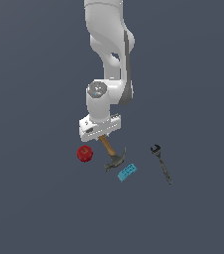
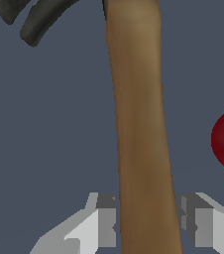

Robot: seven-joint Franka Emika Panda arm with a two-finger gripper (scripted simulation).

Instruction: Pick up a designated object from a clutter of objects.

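The hammer (image 1: 112, 153) had a brown wooden handle and a dark grey head. The apple (image 1: 84, 153) was red, the brick (image 1: 127, 172) cyan, the wrench (image 1: 161, 163) dark metal, the arm (image 1: 109, 59) white, the fingers (image 2: 106, 225) grey.

A single flat, dark slate-blue ground (image 1: 34, 198) fills the whole exterior view, spreading evenly on every side of the end effector (image 1: 100, 133) and below it. No seam, edge, wall or horizon breaks it, so whether it is a floor or a counter cannot be told. The surface is matt and untextured. The light is soft and even, with only faint shading under things close to the end effector. The wrist view shows the same plain blue-grey ground (image 2: 59, 124) behind the end effector, a little paler there.
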